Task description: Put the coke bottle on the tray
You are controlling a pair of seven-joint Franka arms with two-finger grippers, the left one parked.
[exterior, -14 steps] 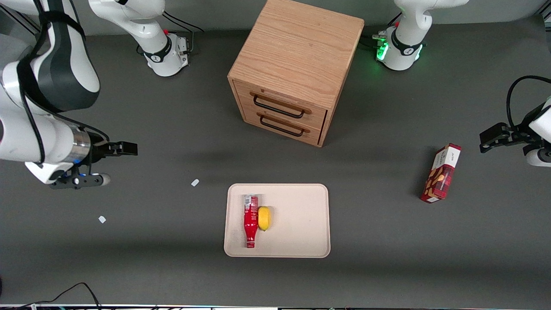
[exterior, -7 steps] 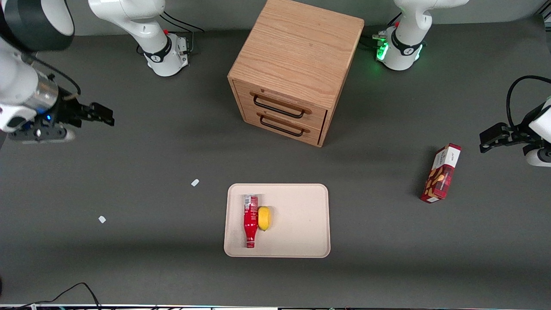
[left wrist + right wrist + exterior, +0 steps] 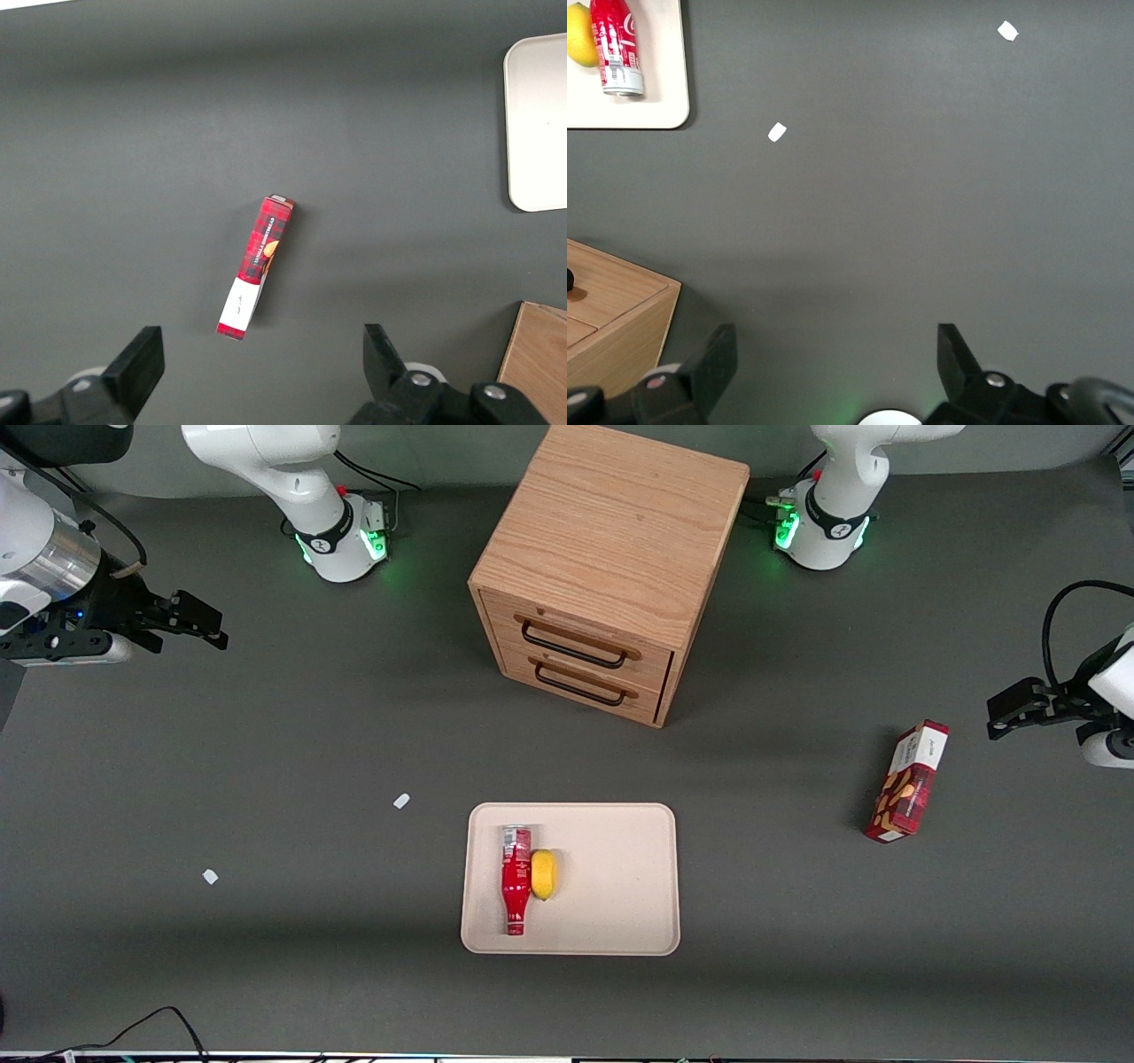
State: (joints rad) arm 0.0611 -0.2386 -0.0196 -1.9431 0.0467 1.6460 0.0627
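The red coke bottle (image 3: 516, 880) lies flat on the cream tray (image 3: 611, 886), cap toward the front camera, touching a yellow lemon (image 3: 543, 873) beside it. The right wrist view also shows the coke bottle (image 3: 613, 49) and lemon (image 3: 579, 34) on the tray (image 3: 651, 106). My gripper (image 3: 197, 623) is open and empty, raised high at the working arm's end of the table, far from the tray. In the right wrist view the gripper (image 3: 837, 354) has only bare table between its spread fingers.
A wooden two-drawer cabinet (image 3: 607, 567) stands farther from the front camera than the tray. A red snack box (image 3: 909, 781) lies toward the parked arm's end. Two small white scraps (image 3: 401, 801) (image 3: 210, 876) lie on the dark table.
My gripper has drawn back from the tray, moving away from the front camera toward the working arm's base. The bottle, lemon and tray have not moved.
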